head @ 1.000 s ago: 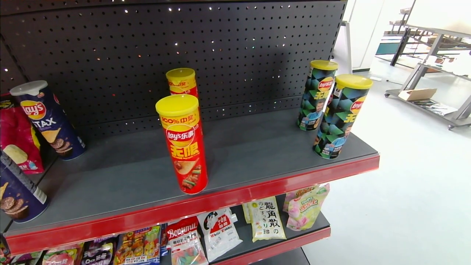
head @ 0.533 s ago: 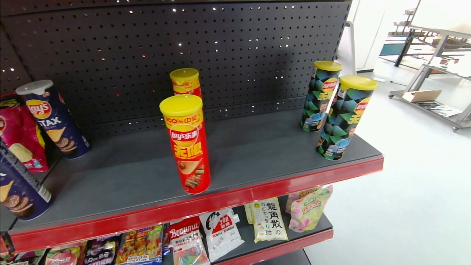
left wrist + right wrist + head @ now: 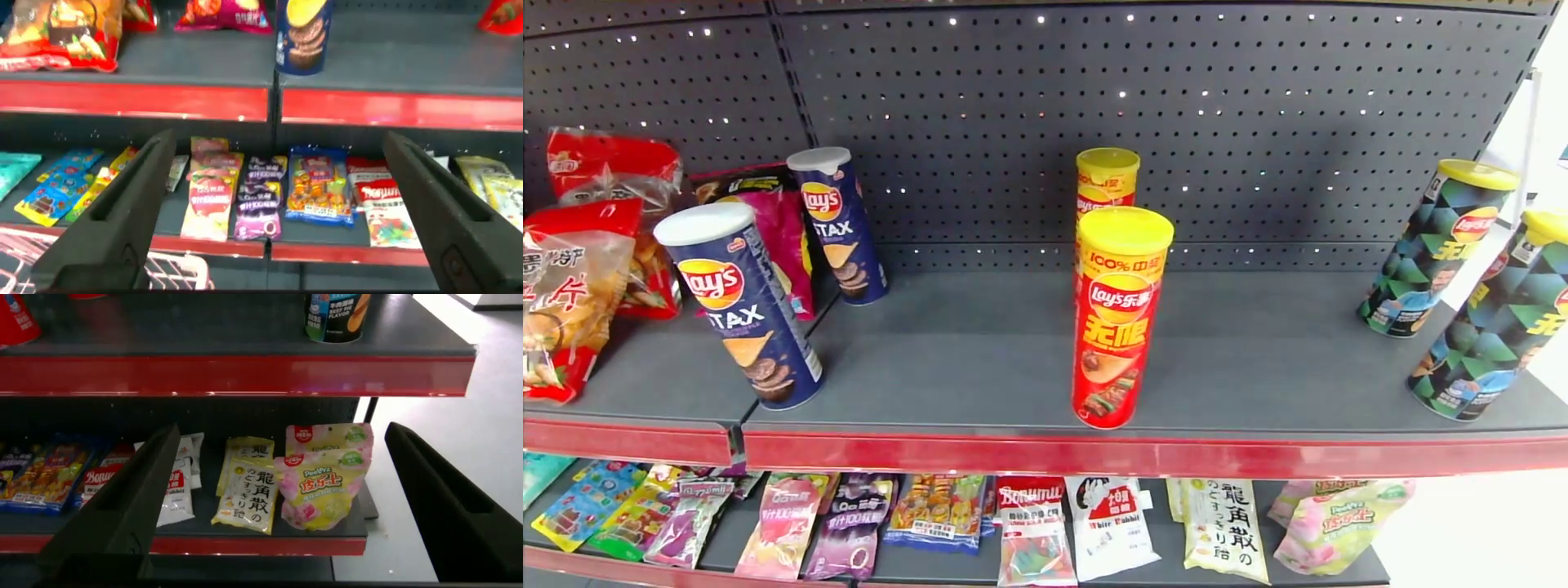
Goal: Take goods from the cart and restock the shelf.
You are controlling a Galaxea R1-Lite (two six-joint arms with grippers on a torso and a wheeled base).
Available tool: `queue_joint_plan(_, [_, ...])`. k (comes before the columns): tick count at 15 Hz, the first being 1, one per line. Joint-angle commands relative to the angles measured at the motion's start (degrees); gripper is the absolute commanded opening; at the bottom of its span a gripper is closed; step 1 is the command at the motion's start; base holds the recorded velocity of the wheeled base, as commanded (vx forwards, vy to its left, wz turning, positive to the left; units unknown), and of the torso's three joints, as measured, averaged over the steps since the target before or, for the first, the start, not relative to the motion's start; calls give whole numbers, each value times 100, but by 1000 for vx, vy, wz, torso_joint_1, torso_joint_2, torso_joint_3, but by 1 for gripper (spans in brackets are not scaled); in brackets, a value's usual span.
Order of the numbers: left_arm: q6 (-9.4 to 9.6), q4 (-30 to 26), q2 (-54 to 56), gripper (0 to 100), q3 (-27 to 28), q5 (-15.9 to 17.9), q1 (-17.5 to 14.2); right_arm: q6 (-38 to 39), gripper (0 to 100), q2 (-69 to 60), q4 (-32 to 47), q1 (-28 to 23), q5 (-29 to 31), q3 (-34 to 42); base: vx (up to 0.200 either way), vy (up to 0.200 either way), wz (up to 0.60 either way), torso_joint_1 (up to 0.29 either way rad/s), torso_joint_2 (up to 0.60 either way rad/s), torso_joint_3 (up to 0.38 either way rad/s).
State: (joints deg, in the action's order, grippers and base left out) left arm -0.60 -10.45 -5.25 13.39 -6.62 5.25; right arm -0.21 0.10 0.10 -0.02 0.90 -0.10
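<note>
The grey shelf board [image 3: 980,351] with its red front strip carries a red chip can with a yellow lid [image 3: 1117,314] near the front, and a second red can [image 3: 1106,175] behind it. Two dark blue cans [image 3: 739,302] [image 3: 837,220] stand to the left. Two green-and-black cans [image 3: 1437,245] [image 3: 1494,327] stand at the right end. My left gripper [image 3: 278,155] is open and empty, low before the lower shelf, below a blue can [image 3: 302,33]. My right gripper [image 3: 282,445] is open and empty too, below a green-and-black can [image 3: 337,314].
Red and magenta snack bags [image 3: 580,245] crowd the shelf's left end. Candy pouches [image 3: 1029,531] lie in a row on the lower shelf [image 3: 270,543]. White cart wire [image 3: 176,273] shows beneath the left gripper. Free board lies between the red and green-and-black cans.
The head camera has swung left, so the whole picture shifted right and the snack bags came into view. The cans themselves have not moved.
</note>
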Motion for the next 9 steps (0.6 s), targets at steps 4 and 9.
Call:
queue_joint_plan(4, [16,676,-81,100,-1066,-938,-16,3,100,-1,-1,2,6,1,0,0,0,0,0,0])
queue_joint_plan(9, [-213,763,-195,100,-1084,-1368,-481,3,100,-1,-1,2,-2,1,0,0,0,0,0,0])
